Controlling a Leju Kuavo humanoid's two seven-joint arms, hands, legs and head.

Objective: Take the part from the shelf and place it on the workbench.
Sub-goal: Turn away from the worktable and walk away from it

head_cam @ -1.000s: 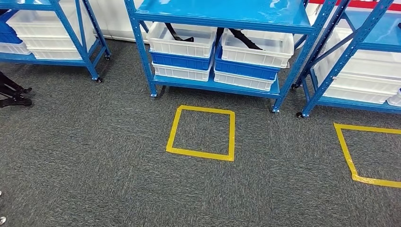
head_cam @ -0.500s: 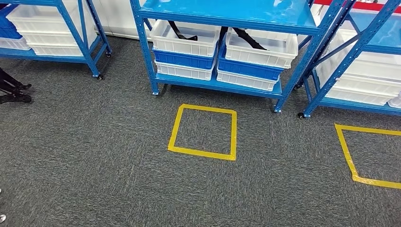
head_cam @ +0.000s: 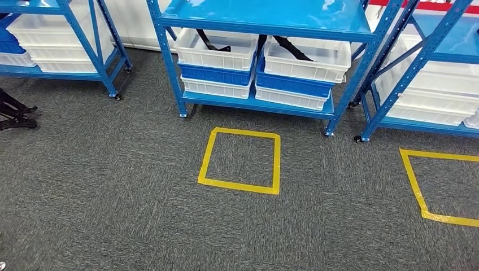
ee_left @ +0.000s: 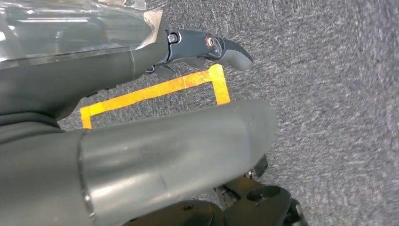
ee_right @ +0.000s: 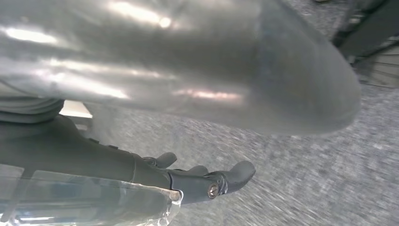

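Note:
The blue shelf (head_cam: 265,17) stands straight ahead in the head view. On its lower level sit two stacks of white and blue bins. Black strap-like parts lie in the top left bin (head_cam: 217,53) and the top right bin (head_cam: 308,59); one part (head_cam: 213,40) pokes above the left rim, another (head_cam: 292,47) above the right. My left hand (ee_left: 141,141) hangs over the carpet with its fingers (ee_left: 216,47) stretched out and holds nothing. My right hand (ee_right: 164,84) also hangs over the carpet, its fingers (ee_right: 226,176) extended, with nothing in it.
A yellow tape square (head_cam: 237,185) marks the grey carpet in front of the shelf, and a second one (head_cam: 421,195) lies at the right. More blue racks with white bins stand at the left (head_cam: 85,34) and right (head_cam: 418,62). Black stand feet (head_cam: 14,116) are at the left edge.
The whole picture sways a little sideways and back, so the camera has moved. The shelf, bins and parts stay as they were.

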